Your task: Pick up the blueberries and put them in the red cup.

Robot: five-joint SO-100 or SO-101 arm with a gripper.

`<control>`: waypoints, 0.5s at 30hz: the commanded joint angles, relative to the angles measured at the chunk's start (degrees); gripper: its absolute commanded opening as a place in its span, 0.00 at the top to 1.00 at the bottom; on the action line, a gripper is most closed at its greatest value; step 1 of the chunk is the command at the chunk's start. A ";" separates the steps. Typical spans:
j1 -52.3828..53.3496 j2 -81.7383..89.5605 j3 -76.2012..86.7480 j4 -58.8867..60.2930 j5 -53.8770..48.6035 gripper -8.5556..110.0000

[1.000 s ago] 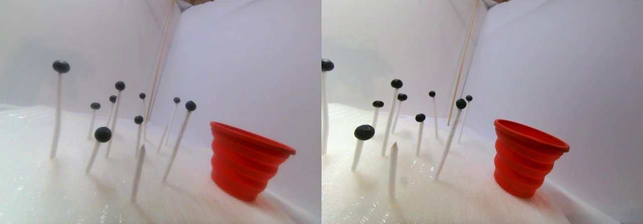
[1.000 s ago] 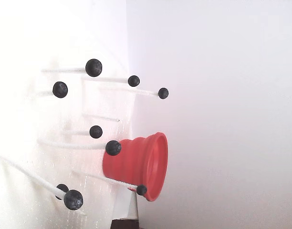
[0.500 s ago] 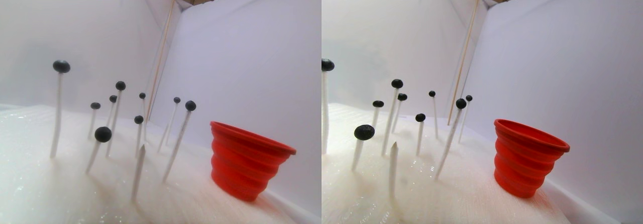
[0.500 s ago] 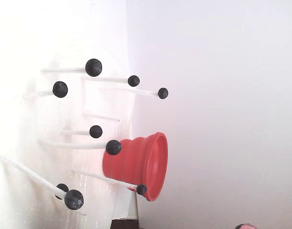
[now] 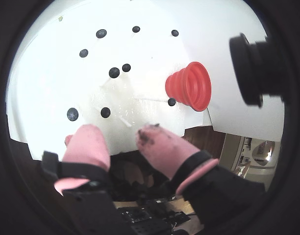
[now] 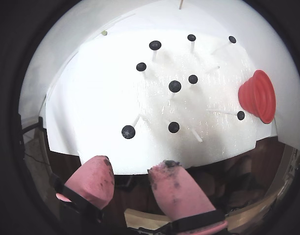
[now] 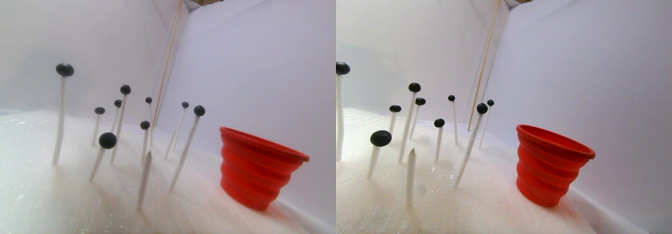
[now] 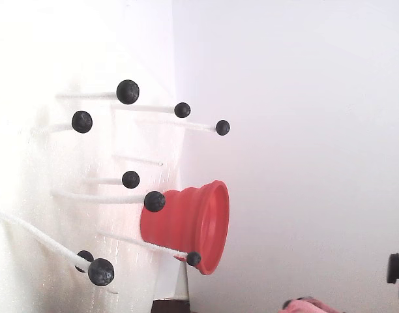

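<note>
Several blueberries [image 5: 114,72] sit on thin white sticks stuck in the white foam; in another wrist view one blueberry [image 6: 175,86] is near the middle. The same blueberries [image 7: 107,140] stand left of the red cup [image 7: 257,166] in the stereo pair view. The red cup [image 5: 189,85] stands at the foam's right edge, upright, also in the other wrist view [image 6: 260,95]. The fixed view lies on its side, with the red cup [image 8: 186,225] among the blueberries [image 8: 128,92]. My gripper [image 5: 121,137] hovers high above the foam's near edge, open, pink fingers empty, as my gripper [image 6: 135,166] also shows.
White foam base [image 6: 101,98] with white walls [image 7: 252,61] behind. A thin wooden skewer [image 7: 170,50] leans in the back corner. Two sticks stand bare. A black camera [image 5: 258,63] sits at the upper right. The pink gripper tip [image 8: 310,304] shows at the fixed view's bottom edge.
The pink gripper tip has come further into the fixed view's bottom right, and a dark part now shows at the stereo pair view's top edge. Blueberries and cup have not moved.
</note>
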 commanded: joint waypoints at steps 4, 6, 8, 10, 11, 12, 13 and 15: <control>-1.05 -2.29 -0.53 -2.46 -0.53 0.81; -1.41 -3.16 -0.09 -3.16 -0.79 0.81; -1.85 -4.13 0.44 -3.96 -1.05 0.80; -2.20 -4.66 1.05 -4.75 -1.32 0.80; -2.29 -4.92 1.32 -4.92 -1.41 0.80; -2.37 -4.92 1.58 -5.10 -1.58 0.80; -2.46 -5.01 1.76 -5.27 -1.67 0.80; -2.90 -5.54 2.55 -6.06 -2.02 0.80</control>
